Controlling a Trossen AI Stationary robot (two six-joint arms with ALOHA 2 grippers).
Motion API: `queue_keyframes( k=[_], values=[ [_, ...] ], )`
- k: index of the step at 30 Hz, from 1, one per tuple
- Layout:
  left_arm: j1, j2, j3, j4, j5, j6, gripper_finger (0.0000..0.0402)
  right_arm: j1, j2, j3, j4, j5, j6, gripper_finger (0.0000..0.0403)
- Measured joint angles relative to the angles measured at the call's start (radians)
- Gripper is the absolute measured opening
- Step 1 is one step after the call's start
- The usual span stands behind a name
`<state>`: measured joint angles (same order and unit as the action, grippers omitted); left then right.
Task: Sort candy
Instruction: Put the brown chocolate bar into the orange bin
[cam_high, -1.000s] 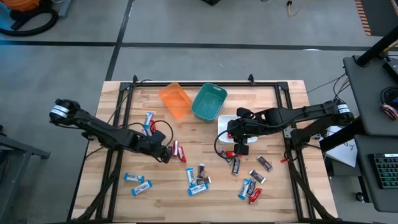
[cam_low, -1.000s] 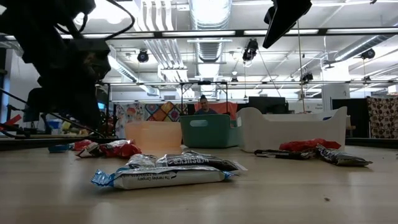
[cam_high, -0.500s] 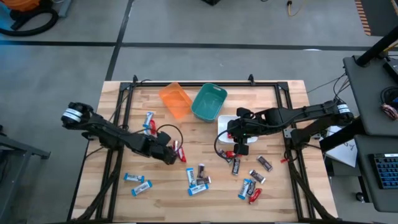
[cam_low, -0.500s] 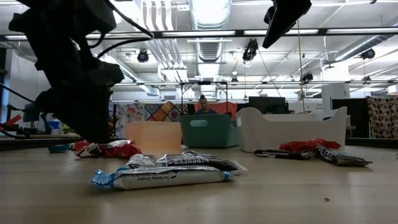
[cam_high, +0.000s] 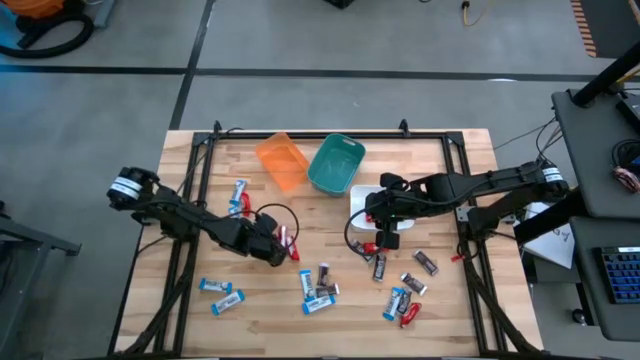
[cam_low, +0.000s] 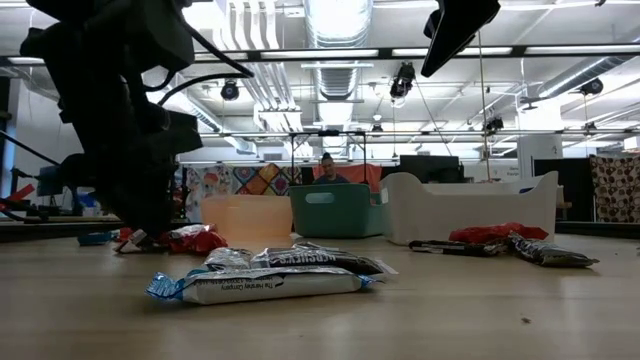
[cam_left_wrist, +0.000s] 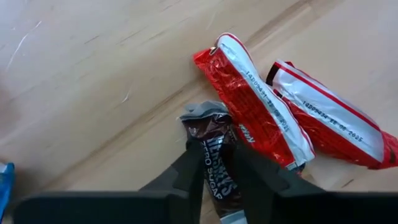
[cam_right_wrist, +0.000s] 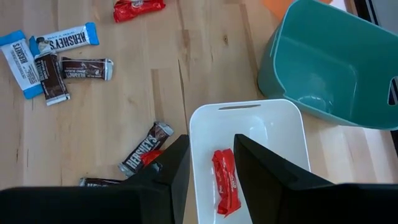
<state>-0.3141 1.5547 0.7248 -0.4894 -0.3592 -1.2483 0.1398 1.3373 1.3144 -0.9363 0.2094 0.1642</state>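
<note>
Left gripper (cam_high: 278, 250) sits low over the wooden table (cam_high: 452, 318) in the high view, right beside two shiny red wrapped bars (cam_high: 288, 242). Right gripper (cam_high: 377, 217) hangs over the white plastic bin (cam_high: 360, 192), next to the teal bin (cam_high: 335, 163) and orange bin (cam_high: 280, 160); blue-and-white and dark bars are scattered across the near half of the table.

Low view: a blue-and-white wrapped bar (cam_low: 262, 286) lies up front, a dark silver-ended one (cam_low: 320, 260) just behind it.

Left wrist view: the fingers (cam_left_wrist: 188, 171) are pinched on a dark brown wrapped bar (cam_left_wrist: 214, 155), which touches the red pair.

Right wrist view: fingers (cam_right_wrist: 264, 165) stand apart, holding nothing, and one red bar (cam_right_wrist: 225, 182) lies inside the white bin.
</note>
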Motion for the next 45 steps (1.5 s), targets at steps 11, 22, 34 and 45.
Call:
queue_keyframes(
  k=[11,22,34,45],
  values=[
    [0.0,-0.004,0.016,-0.003,0.002,0.049,0.0001,0.0,0.0,0.0,0.007,0.0,-0.001,0.0118],
    [0.0,-0.137,0.081,-0.163,-0.006,0.122,0.0,0.0,0.0,0.0,0.011,0.0,-0.002,0.0118],
    [0.0,-0.081,0.065,-0.133,0.036,-0.037,0.0094,0.0,0.0,0.0,0.021,-0.001,-0.017,0.0118],
    [0.0,0.008,0.065,-0.05,0.031,-0.024,0.0193,0.0,0.0,0.0,0.023,-0.001,-0.02,0.0118]
  ],
)
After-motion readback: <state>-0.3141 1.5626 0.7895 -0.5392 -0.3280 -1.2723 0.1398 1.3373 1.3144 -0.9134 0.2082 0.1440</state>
